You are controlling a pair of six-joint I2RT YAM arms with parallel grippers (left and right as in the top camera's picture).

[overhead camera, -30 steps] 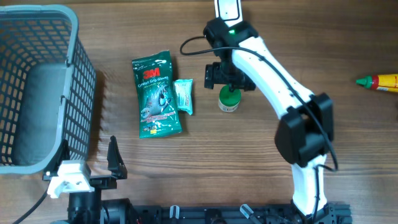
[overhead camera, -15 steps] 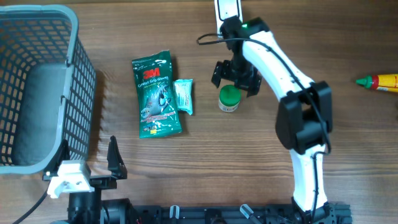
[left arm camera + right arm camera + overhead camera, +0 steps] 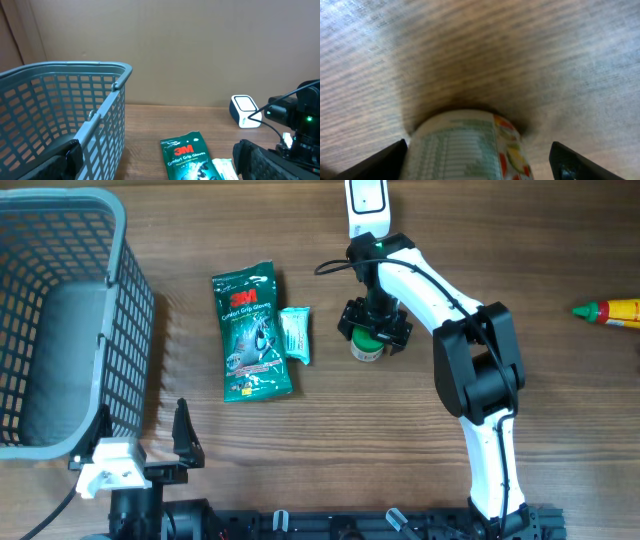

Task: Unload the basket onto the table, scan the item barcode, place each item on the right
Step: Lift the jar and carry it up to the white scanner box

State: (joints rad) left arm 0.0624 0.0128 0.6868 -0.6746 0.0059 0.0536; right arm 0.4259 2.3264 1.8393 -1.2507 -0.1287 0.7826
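Observation:
A small white jar with a green lid (image 3: 368, 340) stands upright on the wooden table. My right gripper (image 3: 373, 331) is down over it, one finger on each side. In the right wrist view the jar's printed label (image 3: 465, 147) fills the space between the fingers (image 3: 387, 160). The left finger is close against it and a gap shows on the right, so the right gripper (image 3: 480, 160) is open. A white scanner (image 3: 367, 198) sits at the table's far edge. My left gripper (image 3: 160, 165) is open and empty near the front edge, beside the basket.
A grey mesh basket (image 3: 120, 290) fills the left side. A green 3M gloves packet (image 3: 252, 330) and a small mint-green packet (image 3: 296, 334) lie left of the jar. A red and yellow bottle (image 3: 610, 311) lies at the right edge.
My right gripper has swung from behind the jar to straddle it and has lowered around it, its jaws narrowing a little. The left arm has not moved.

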